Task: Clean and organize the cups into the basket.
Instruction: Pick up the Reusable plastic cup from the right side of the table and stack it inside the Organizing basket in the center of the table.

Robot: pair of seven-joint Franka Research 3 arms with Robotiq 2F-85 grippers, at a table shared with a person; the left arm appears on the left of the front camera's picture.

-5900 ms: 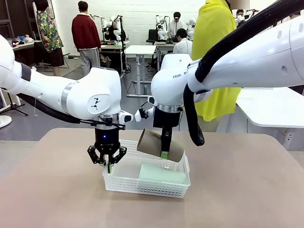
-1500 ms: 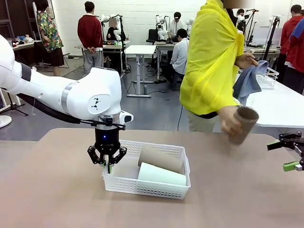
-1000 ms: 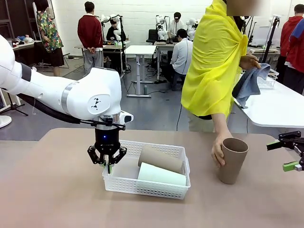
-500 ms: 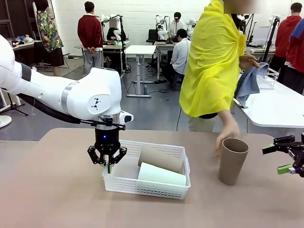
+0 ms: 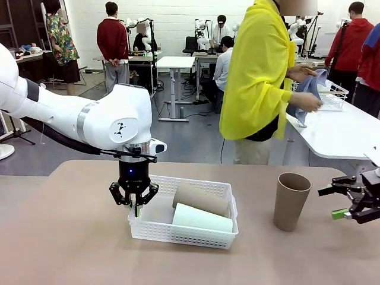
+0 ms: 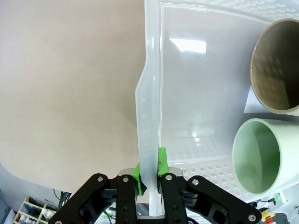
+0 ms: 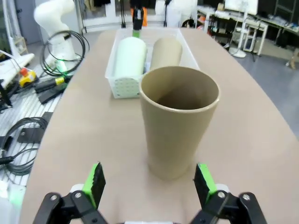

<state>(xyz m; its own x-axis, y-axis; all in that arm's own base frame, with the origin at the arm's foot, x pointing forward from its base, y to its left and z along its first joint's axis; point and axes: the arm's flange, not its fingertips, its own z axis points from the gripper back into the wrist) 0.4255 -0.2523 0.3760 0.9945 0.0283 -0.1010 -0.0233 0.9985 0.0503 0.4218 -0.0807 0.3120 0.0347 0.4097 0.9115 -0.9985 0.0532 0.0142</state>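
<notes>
The white mesh basket sits left of the table's middle. In it lie a brown cup and a pale mint cup, side by side. My left gripper is shut on the basket's left rim, pads pinching the wall, with the two cups' open mouths to one side. Another brown cup stands upright at the right. My right gripper is open just right of it, apart from it. In the right wrist view this cup stands in front of the open gripper, and the basket lies behind it.
A person in a yellow top stands at the far edge, turned towards a white side table, both hands on a blue cloth. Bare tabletop lies in front of the basket and between the basket and the upright cup.
The person's hand has let go of the upright brown cup and drawn back to the cloth. My right gripper has slid left towards the cup. The left arm has not moved.
</notes>
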